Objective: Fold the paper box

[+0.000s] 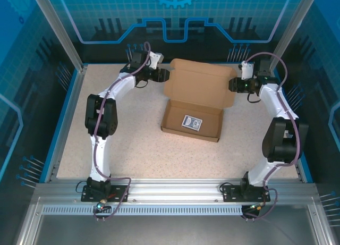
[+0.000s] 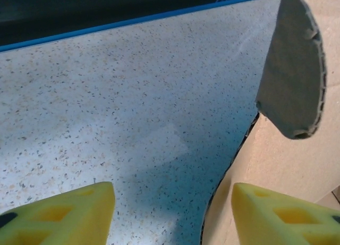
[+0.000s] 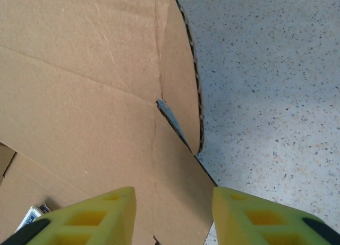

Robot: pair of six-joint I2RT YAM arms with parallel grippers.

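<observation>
Presently, the plain brown cardboard mailer box [image 1: 192, 104] is seen lying mid-tabletop [image 1: 122, 144], its lid spread open toward the far side and its long axis running left to right. The left pincer [image 1: 162, 75] is found at the lid's left end, the right pincer [image 1: 235, 84] at its right end. Both are partly open, with nothing clamped. Each side flap is judged nearest its own arm.
</observation>
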